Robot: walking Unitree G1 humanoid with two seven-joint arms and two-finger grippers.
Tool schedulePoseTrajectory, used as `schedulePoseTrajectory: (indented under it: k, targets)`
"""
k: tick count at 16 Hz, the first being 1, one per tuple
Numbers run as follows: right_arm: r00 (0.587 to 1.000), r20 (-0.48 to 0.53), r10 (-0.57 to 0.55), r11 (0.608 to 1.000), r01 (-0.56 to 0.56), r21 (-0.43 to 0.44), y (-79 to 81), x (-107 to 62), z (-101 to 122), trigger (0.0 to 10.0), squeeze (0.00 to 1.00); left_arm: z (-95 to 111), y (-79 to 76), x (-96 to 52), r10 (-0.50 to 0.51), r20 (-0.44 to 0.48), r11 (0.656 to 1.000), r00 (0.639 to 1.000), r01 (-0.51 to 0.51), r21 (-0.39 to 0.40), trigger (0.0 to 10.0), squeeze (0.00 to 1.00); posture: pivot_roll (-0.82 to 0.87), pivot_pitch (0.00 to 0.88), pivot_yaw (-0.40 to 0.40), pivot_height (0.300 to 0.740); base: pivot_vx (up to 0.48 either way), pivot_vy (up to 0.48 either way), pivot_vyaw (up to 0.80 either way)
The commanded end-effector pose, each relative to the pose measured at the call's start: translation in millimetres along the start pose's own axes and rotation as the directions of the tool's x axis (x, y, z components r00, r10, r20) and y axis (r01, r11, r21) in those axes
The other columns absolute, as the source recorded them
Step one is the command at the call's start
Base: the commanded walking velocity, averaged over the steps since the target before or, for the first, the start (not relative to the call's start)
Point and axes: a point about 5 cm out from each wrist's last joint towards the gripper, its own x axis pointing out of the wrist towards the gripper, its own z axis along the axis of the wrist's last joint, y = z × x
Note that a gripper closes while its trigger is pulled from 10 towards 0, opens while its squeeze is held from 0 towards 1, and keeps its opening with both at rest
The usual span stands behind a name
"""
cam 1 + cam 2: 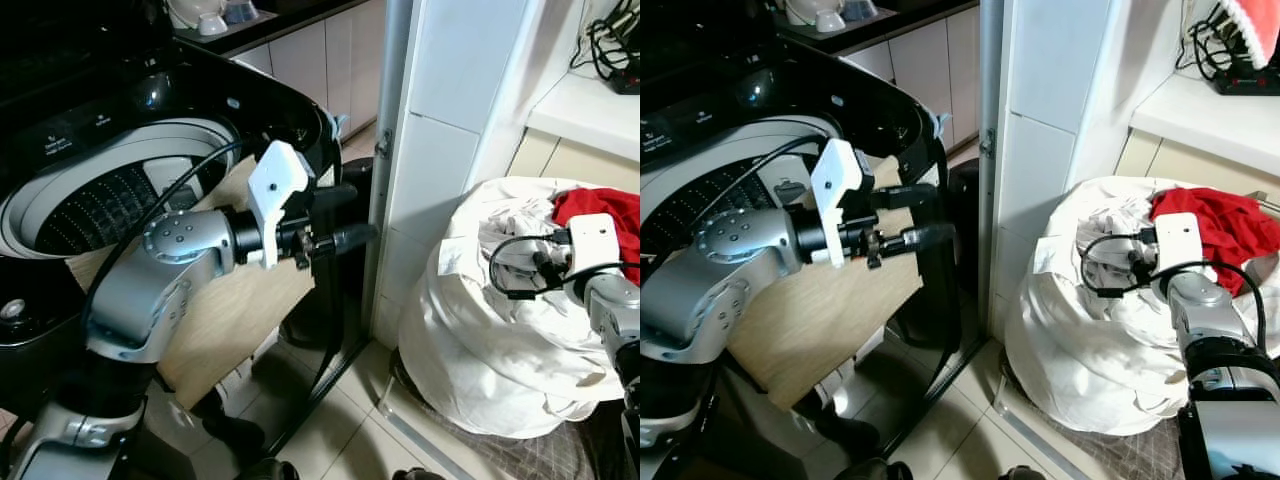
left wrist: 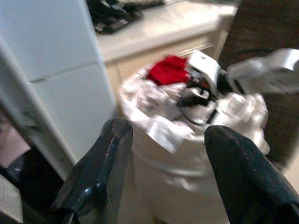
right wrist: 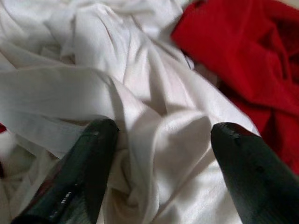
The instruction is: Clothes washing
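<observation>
Two spread fingers of the right gripper (image 3: 161, 168) press into crumpled white laundry (image 3: 140, 93) (red garment (image 3: 247, 56) beside); left gripper (image 2: 163, 158) gapes empty.

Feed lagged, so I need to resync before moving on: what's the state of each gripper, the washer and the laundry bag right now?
Left gripper: open, held in the air beside the washer, holding nothing.
Right gripper: open, fingers pressed into the white clothes, nothing clamped yet.
Washing machine: lid up, drum exposed.
Laundry bag: open at the top, full, standing on the floor.
Red garment: lying on top of the pile, untouched.
</observation>
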Motion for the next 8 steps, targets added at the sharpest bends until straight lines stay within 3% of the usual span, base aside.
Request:
schedulePoseTrajectory:
  k: [1, 4, 5, 6, 8]
  targets:
    - [1.0, -0.027, 0.0, 1.0, 0.0, -0.009, 1.0, 0.6, -4.9, 10.0, 0.0, -1.6, -9.8, -0.9, -0.061, -0.026, 0.998, 0.998, 0.061, -0.005, 10.0, 0.0, -0.04, 0.057, 0.12, 0.74, 0.0, 0.0, 0.0]
    - [0.992, -0.123, 0.013, 0.999, -0.017, -0.03, 2.0, -0.9, -23.7, 10.0, 0.0, -4.1, -13.3, 0.5, -0.06, -0.042, 0.998, 0.997, 0.06, -0.015, 10.0, 0.0, -0.04, 0.054, 0.122, 0.74, 0.0, 0.0, 0.0]
    - [0.992, -0.129, 0.018, 0.999, -0.021, -0.024, 2.4, -1.0, -25.0, 7.4, 0.0, -4.1, -12.9, 1.0, -0.057, -0.041, 0.998, 0.998, 0.056, -0.015, 10.0, 0.0, -0.04, 0.055, 0.122, 0.74, 0.0, 0.0, 0.0]
    - [0.99, -0.136, 0.023, 1.0, -0.025, -0.014, 2.4, -1.2, -26.8, 0.0, 0.0, -4.1, -12.4, 1.6, -0.053, -0.042, 0.998, 0.998, 0.053, -0.015, 10.0, 0.0, -0.04, 0.056, 0.122, 0.74, 0.0, 0.0, 0.0]
    - [0.991, -0.134, 0.024, 1.0, -0.026, -0.016, 1.7, -1.1, -26.5, 0.0, 0.0, -3.8, -11.7, 1.3, -0.042, -0.046, 0.999, 0.998, 0.041, -0.018, 10.0, 0.0, -0.04, 0.055, 0.123, 0.74, 0.0, 0.0, 0.0]
